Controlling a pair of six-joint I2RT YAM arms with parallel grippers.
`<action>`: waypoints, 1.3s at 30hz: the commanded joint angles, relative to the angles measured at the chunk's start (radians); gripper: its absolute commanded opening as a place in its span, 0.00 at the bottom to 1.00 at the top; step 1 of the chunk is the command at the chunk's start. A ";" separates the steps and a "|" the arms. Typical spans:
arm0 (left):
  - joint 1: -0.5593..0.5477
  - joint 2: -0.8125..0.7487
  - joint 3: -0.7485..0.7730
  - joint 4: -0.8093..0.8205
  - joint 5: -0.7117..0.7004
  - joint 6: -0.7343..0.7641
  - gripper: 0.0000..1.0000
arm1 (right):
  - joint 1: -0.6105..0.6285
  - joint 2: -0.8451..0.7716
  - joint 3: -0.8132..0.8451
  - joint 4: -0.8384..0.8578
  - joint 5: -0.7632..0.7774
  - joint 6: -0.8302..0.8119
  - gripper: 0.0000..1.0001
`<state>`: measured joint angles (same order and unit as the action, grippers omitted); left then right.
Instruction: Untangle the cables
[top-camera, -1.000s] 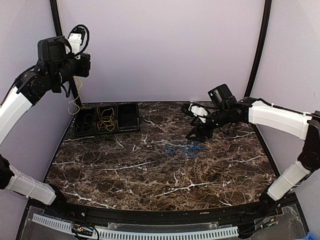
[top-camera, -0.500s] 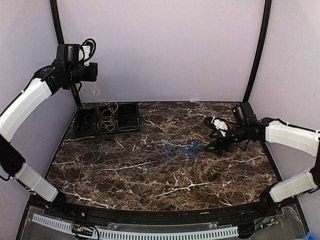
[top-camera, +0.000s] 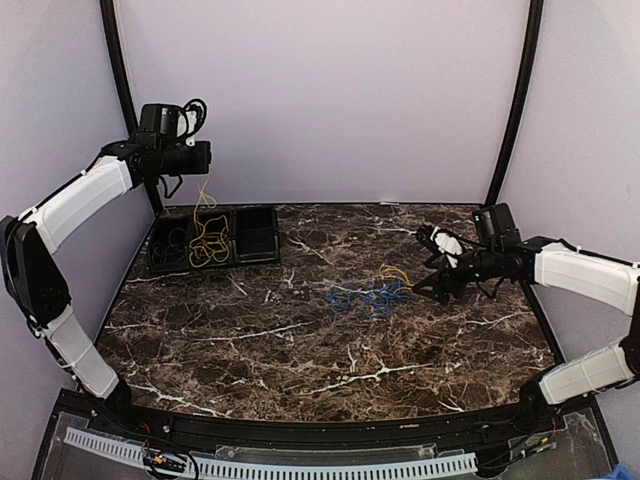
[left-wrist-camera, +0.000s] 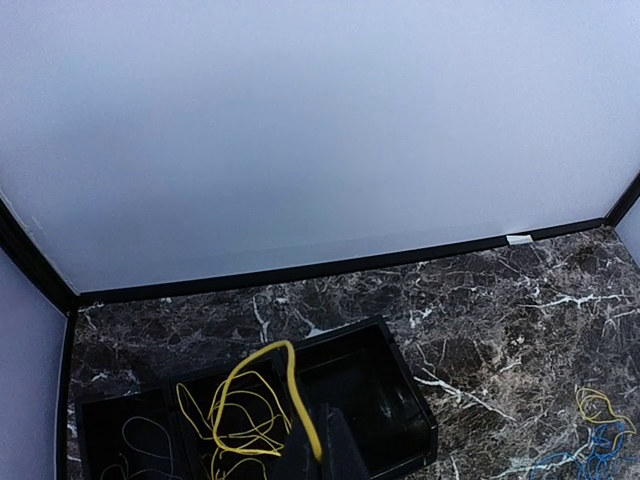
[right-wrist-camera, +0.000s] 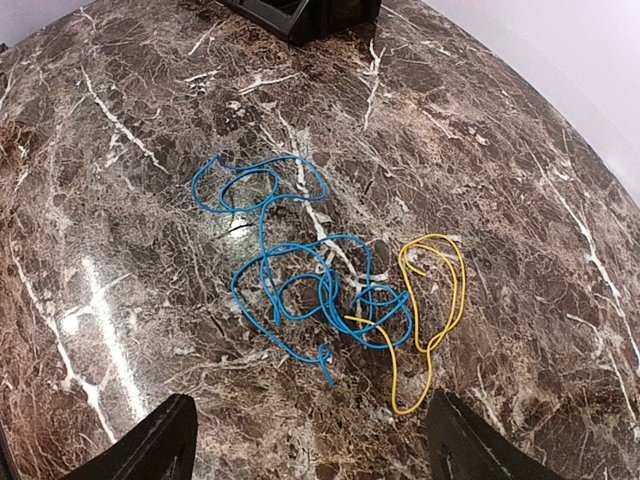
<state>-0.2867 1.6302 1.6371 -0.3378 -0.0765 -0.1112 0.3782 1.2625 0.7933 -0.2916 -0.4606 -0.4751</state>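
Found the blue cable (right-wrist-camera: 325, 290) sprawled in loose tangled loops on the table (top-camera: 300, 340), just 3 o'clock of centre, crossed there by a short yellow cable (right-wrist-camera: 432, 330). Saw the right gripper (top-camera: 420, 265) spread wide at their 3 o'clock, touching neither. Saw the left gripper (top-camera: 203, 165) pinched shut on a second yellow cable (top-camera: 208, 240), dangling into the black tray (top-camera: 255, 258) at 10 o'clock.
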 joint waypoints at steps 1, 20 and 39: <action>0.017 0.002 -0.019 0.050 0.045 -0.019 0.00 | -0.011 -0.019 -0.016 0.034 -0.021 -0.009 0.80; 0.072 0.142 0.020 0.118 0.141 -0.051 0.00 | -0.012 0.015 -0.012 0.026 -0.022 -0.012 0.80; 0.077 0.300 -0.116 0.059 0.096 -0.143 0.00 | -0.012 0.036 -0.015 0.023 -0.033 -0.027 0.80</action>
<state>-0.2184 1.8874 1.4963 -0.2367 0.0566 -0.2302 0.3721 1.3056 0.7883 -0.2905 -0.4763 -0.4934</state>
